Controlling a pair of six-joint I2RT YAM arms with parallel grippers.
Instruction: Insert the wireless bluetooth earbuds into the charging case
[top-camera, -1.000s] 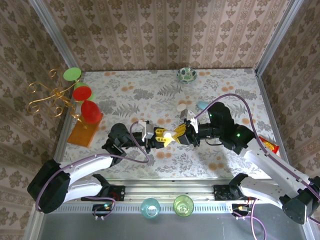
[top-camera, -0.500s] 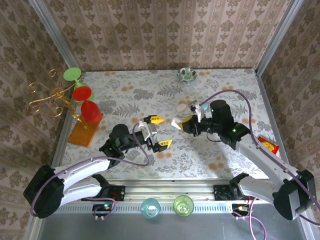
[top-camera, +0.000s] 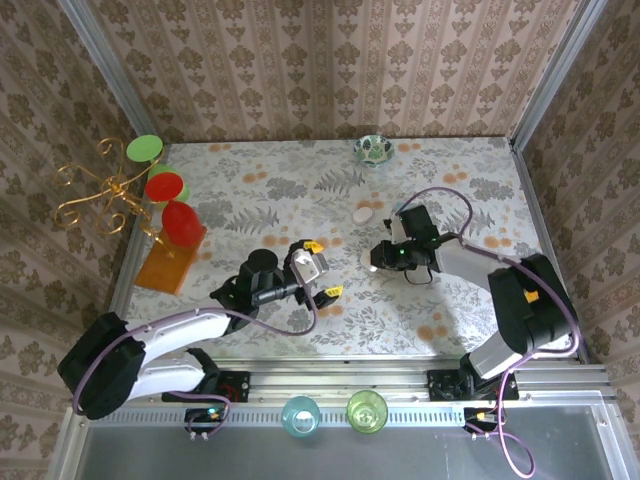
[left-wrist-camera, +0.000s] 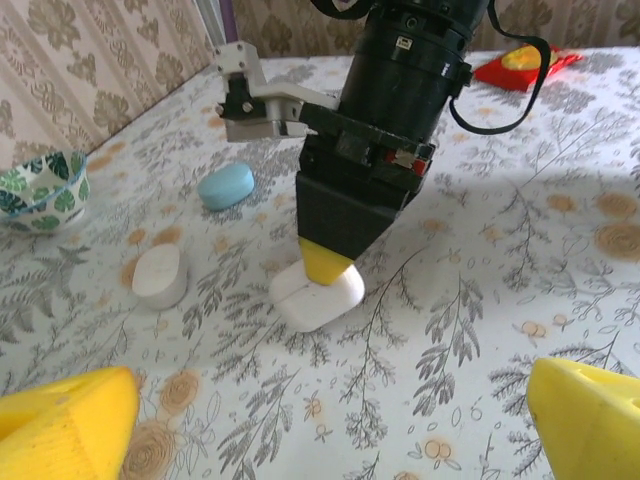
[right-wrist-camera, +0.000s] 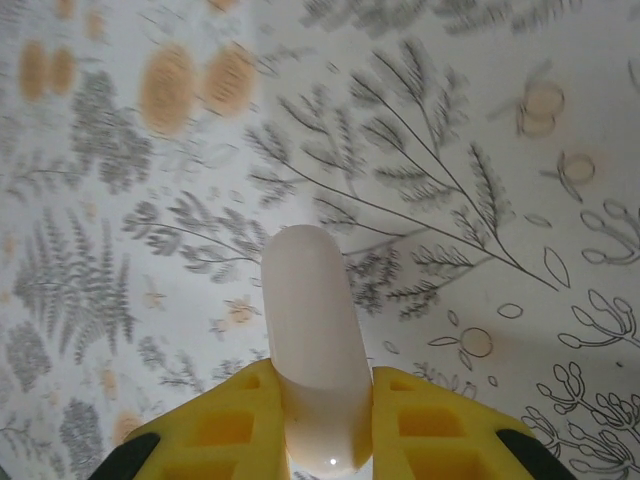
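Observation:
My right gripper (top-camera: 376, 264) points down at a slant to the table and is shut on a white pebble-shaped charging case (left-wrist-camera: 318, 295), which rests closed on the flowered cloth. In the right wrist view the case (right-wrist-camera: 315, 340) stands out between the yellow fingers (right-wrist-camera: 235, 425) of the gripper (right-wrist-camera: 318, 382). My left gripper (top-camera: 323, 268) is open and holds nothing; its yellow fingertips (left-wrist-camera: 60, 425) frame the left wrist view, facing the case from a short way off. The earbuds are out of view.
A second white case (top-camera: 362, 214) (left-wrist-camera: 160, 277) and a pale-blue case (left-wrist-camera: 226, 185) lie behind the held one. A patterned bowl (top-camera: 373, 149) sits at the back edge, a red packet (left-wrist-camera: 525, 62) at the right. A gold stand with coloured discs (top-camera: 160, 190) fills the left side.
The two grippers met at the white case a second ago. The left one let go and drew back open. The right one carried the case to the right and lowered it onto the table.

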